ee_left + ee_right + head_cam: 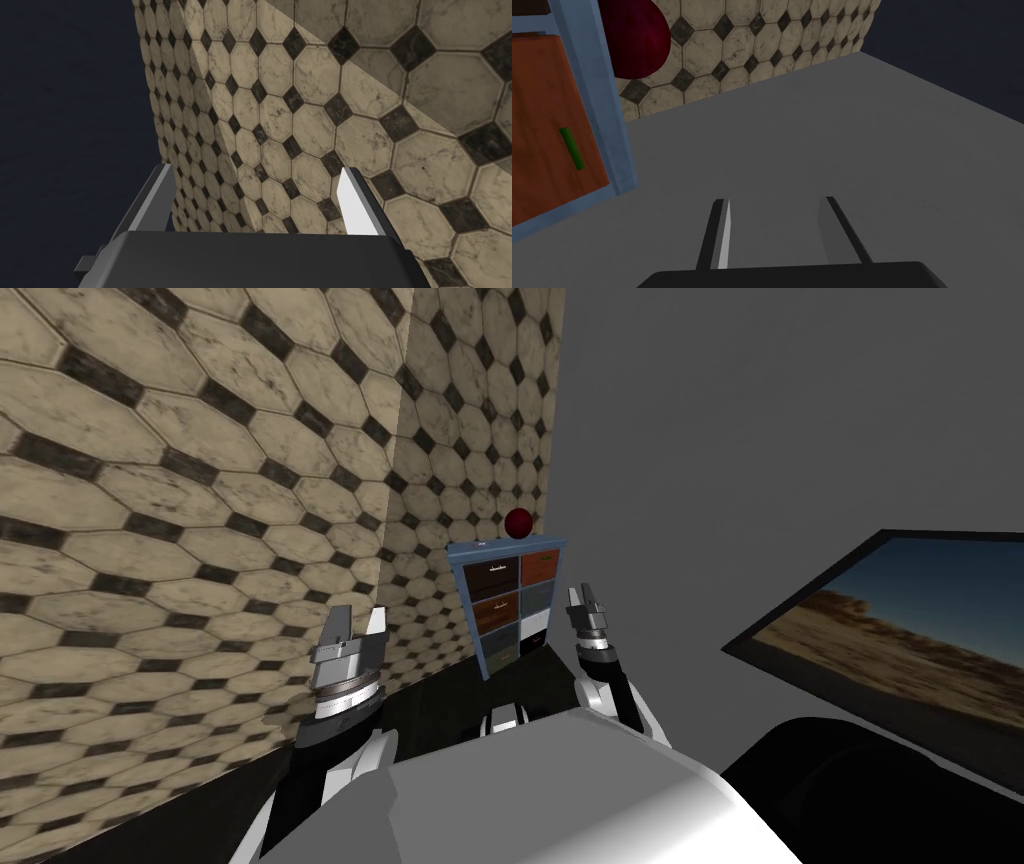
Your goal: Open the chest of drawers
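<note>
Blue-framed chest of drawers point(510, 608) in the corner between tiled wall point(200, 488) and grey wall point(750, 418), drawers seemingly shut, dark red ball point(518, 523) on top. Right gripper point(585, 600) just beside its right edge, fingers apart, empty; left gripper point(358, 623) raised by the tiled wall, likewise apart. Approach step, seemingly; next, lining up on the green handle point(572, 148). No readable writing

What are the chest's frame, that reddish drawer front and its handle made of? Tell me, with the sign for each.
Frame: flat pale blue, no grain, likely painted; material underneath unclear. Drawer front: reddish-brown with faint streaks, looks like matte wood. Handle: plain green bar, material cannot be told.
</note>
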Controlling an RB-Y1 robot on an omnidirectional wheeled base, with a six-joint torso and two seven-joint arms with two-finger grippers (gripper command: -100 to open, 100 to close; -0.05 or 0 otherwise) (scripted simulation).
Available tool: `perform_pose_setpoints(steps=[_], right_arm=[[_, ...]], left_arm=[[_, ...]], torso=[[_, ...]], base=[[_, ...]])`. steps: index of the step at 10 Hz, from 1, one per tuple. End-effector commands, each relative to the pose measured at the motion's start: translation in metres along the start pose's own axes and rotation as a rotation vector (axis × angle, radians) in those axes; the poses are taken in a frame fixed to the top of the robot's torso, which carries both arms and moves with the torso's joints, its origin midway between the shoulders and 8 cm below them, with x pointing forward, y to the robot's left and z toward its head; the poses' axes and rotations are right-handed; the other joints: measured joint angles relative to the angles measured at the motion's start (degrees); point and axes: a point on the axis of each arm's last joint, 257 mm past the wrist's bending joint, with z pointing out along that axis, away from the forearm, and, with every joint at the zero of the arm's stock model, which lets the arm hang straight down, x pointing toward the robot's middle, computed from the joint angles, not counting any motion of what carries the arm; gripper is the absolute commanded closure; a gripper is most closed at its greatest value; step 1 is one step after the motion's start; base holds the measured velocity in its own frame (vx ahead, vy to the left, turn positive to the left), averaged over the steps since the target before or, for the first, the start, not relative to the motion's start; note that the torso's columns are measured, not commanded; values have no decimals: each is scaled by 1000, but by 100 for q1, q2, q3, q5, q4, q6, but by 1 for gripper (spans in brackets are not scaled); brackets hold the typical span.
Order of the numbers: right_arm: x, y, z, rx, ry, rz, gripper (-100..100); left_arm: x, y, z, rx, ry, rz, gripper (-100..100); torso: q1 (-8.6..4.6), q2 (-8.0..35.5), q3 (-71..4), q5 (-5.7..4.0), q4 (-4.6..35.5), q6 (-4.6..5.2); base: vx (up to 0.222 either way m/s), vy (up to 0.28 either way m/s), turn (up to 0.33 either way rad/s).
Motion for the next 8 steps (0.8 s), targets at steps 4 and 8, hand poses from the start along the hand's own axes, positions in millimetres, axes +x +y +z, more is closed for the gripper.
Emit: perform_pose_setpoints(steps=[4,8], right_arm=[[8,-7,1,23,120,-216,-100],[10,-12,2,21,201,-452,-100]], left_arm=[[0,0,0,-1,0,0,0],[0,0,0,-1,0,0,0]], torso=[[9,258,-542,3,264,0],[5,266,-538,1,268,0]], base=[[39,58,-21],[49,97,-31]])
